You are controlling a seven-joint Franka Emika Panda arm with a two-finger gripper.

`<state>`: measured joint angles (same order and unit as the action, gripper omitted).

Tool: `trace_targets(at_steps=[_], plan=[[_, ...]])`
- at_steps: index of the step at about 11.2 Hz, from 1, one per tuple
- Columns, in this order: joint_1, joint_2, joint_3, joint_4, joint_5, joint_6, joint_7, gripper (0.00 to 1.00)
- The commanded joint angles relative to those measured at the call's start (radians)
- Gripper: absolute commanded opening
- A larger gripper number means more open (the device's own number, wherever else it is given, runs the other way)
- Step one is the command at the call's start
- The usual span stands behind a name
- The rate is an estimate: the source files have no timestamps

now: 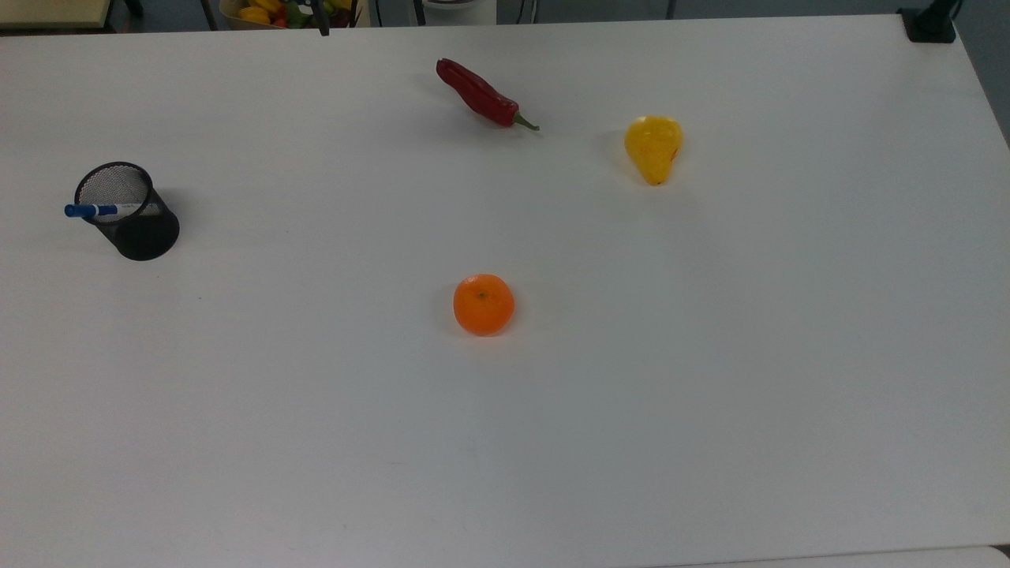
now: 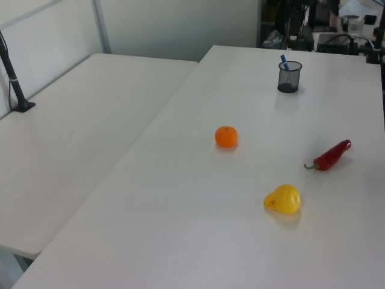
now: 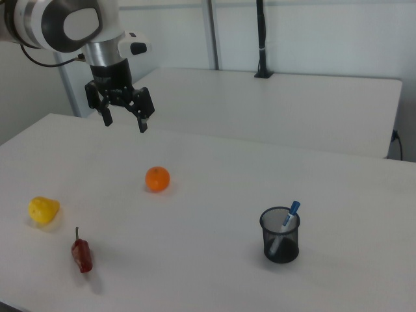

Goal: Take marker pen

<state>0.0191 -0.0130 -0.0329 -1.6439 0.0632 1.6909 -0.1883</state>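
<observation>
Stands tilted in a black mesh cup (image 1: pixel 130 213) near the top view's left edge of the white desk (image 1: pixel 552 410): the marker pen (image 1: pixel 99 211), blue cap poking out over the cup's rim. Lower barrel hidden behind the mesh in the right view, where the marker pen (image 3: pixel 290 213) leans toward the right view's right, and the mesh cup (image 3: pixel 281 235) sits well apart from everything else. Seen small and far in the left view, marker pen (image 2: pixel 284 62) showing just a blue tip above the mesh cup (image 2: pixel 289 76).

Hangs high above the desk in the right view, nearer the camera than the orange (image 3: pixel 157 179): the gripper (image 3: pixel 123 121), released, fingers spread apart and holding nothing. Upper arm cut off by the right view's top-left corner.

Scattered elsewhere on the desk: orange (image 1: pixel 483 304) near the middle, red chili pepper (image 1: pixel 480 95) and yellow pear (image 1: pixel 653 147) farther off, none touching. Partly cropped at the top view's upper edge, a container of mixed produce (image 1: pixel 288 12), contents hard to make out.
</observation>
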Motion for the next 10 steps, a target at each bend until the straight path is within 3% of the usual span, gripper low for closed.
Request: trace_targets(at_steps=[1,10], plan=[[0.022,-0.015,-0.021,-0.007,-0.003,-0.037,-0.016,1.00],[0.018,-0.016,-0.021,-0.002,-0.003,-0.070,-0.008,1.00]])
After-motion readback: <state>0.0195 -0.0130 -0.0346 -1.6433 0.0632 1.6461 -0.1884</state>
